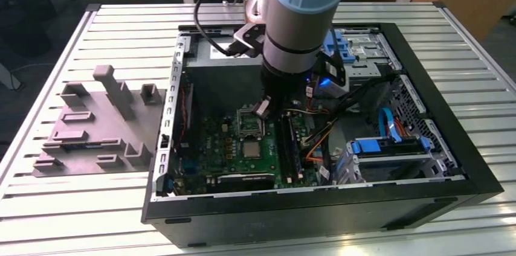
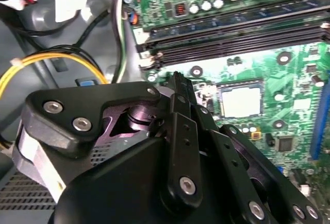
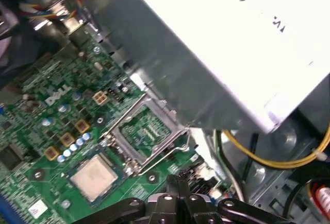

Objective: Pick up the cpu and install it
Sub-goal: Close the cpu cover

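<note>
Counting what lies in the opened computer case on the slatted table: one cpu, one socket frame, one grey power-supply box and one green motherboard, with one grey fixture block standing on the table at the exterior view's left. One arm reaches down into the case, and its gripper hangs just above the socket frame. The fingers meet at their tips with nothing between them, so the claw is pressed together and empty. The cpu, a pale silver square, lies flat on the motherboard just beside the socket frame, on the side away from the power-supply box, near the claw but apart from it; it appears in both wrist views. The socket frame's lid stands raised. In the second wrist view the gripper's black body covers much of the board, and the power-supply box is cut off at the edge in the first wrist view
</note>
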